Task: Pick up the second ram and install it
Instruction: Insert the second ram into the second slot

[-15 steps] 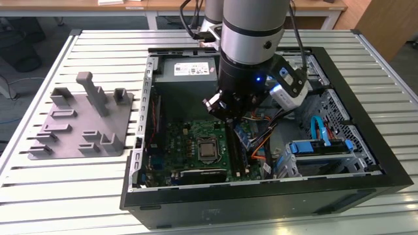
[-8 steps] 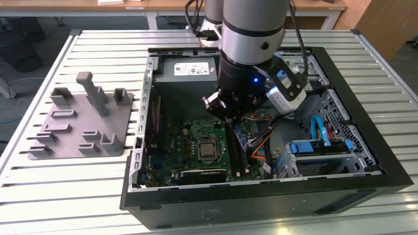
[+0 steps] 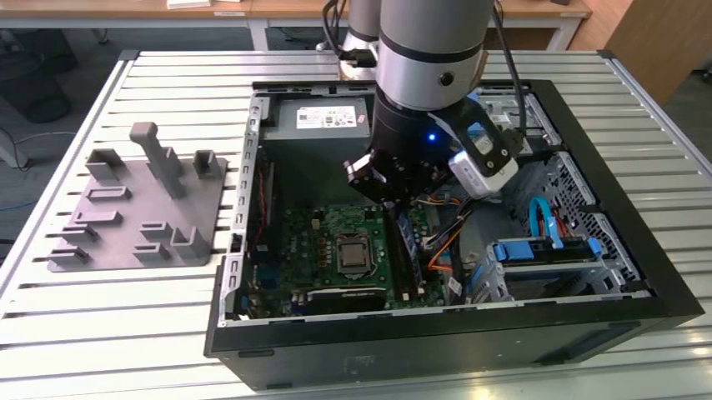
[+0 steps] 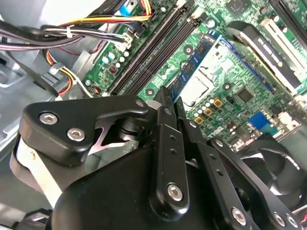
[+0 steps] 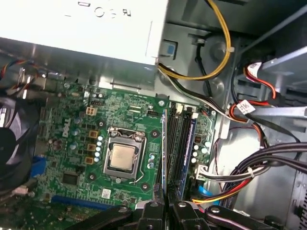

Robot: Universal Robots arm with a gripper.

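My gripper [image 3: 389, 193] reaches down inside the open computer case [image 3: 623, 308], over the green motherboard [image 3: 323, 229]. It is shut on the second ram, a thin blue board with dark chips [image 4: 199, 60] sticking out from between the black fingers [image 4: 165, 124]. In the first wrist view the ram [image 5: 164, 153] is a dark sliver seen edge-on, running from the gripper [image 5: 165, 205] along the long black memory slots [image 5: 178, 143]. It lies at the slot nearest the processor socket [image 5: 123, 157]. Whether it touches that slot I cannot tell.
A blue-edged stick [image 5: 192, 139] stands in the outermost slot. Cable bundles [image 5: 249, 167] crowd that side. The power supply [image 3: 317, 117] sits at the case's far end, a drive cage [image 3: 556, 250] on the exterior view's right, a grey holder plate [image 3: 139, 208] on the slatted table.
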